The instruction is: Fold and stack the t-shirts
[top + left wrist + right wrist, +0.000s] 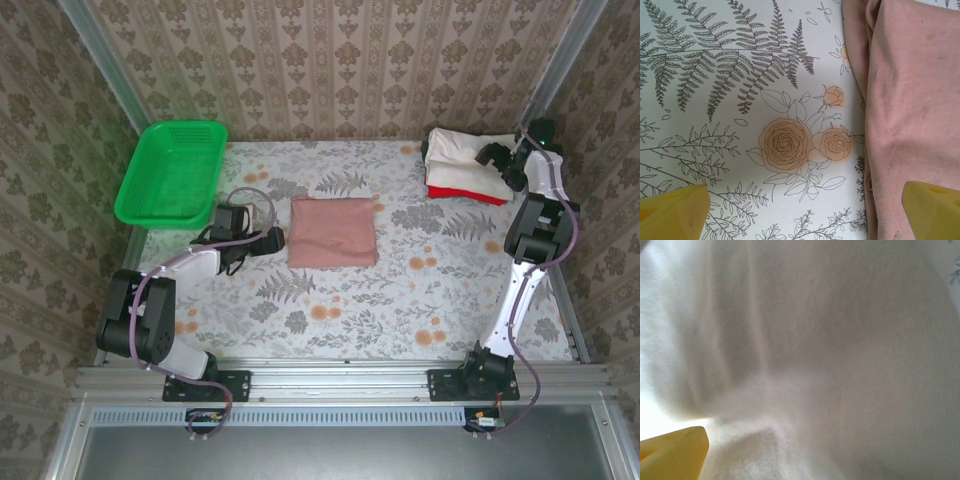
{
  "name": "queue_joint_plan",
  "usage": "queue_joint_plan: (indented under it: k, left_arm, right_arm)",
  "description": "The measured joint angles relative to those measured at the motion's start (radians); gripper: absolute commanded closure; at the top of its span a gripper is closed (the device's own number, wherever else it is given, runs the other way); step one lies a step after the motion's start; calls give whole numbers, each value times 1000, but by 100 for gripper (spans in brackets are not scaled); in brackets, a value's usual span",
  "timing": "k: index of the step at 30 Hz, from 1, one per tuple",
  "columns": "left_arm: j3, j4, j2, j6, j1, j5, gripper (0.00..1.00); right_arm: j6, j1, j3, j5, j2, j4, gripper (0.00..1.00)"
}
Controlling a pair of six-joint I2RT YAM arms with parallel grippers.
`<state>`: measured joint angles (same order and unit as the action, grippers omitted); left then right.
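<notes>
Right tool (492, 156) spread above cream shirt (455, 146)

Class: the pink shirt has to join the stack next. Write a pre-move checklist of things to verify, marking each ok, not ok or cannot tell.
1. Pink shirt folded flat, mid-table: ok.
2. Left gripper open, fingers straddling the pink shirt's edge: ok.
3. Pink shirt gripped: not ok, nothing held yet.
4. Stack ready, cream shirt on red shirt: ok.
5. Right gripper clear of the stack: not ok, it hangs open over the cream shirt.
6. Right gripper touching the cream shirt: cannot tell.
</notes>
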<state>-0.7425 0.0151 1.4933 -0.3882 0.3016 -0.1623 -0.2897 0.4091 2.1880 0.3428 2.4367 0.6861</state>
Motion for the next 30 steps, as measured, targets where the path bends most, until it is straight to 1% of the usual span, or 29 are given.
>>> queue_joint_plan:
  k: [3, 6, 13, 17, 20, 29, 30]
  left_arm:
    - [-1, -1, 0, 0, 0, -3, 0]
    - [-5, -2, 7, 0, 0, -10, 0]
    - [-7, -2, 13, 0, 0, -26, 0]
    - [-7, -3, 20, 0, -3, -37, 0]
    - [-7, -5, 31, 0, -9, -50, 0]
    - [-7, -9, 34, 0, -22, -75, 0]
    - [-7, -9, 34, 0, -22, -78, 0]
  right_arm:
    - [70, -3, 5, 55, 4, 20, 4]
    - [142, -37, 8, 71, 4, 55, 4]
    - [252, -192, 43, 80, 5, 151, 7]
    - [295, -259, 44, 79, 5, 183, 9]
    - [322, -288, 50, 76, 5, 211, 10]
    - [436, -332, 58, 61, 5, 328, 10]
    - [441, -334, 56, 60, 2, 336, 8]
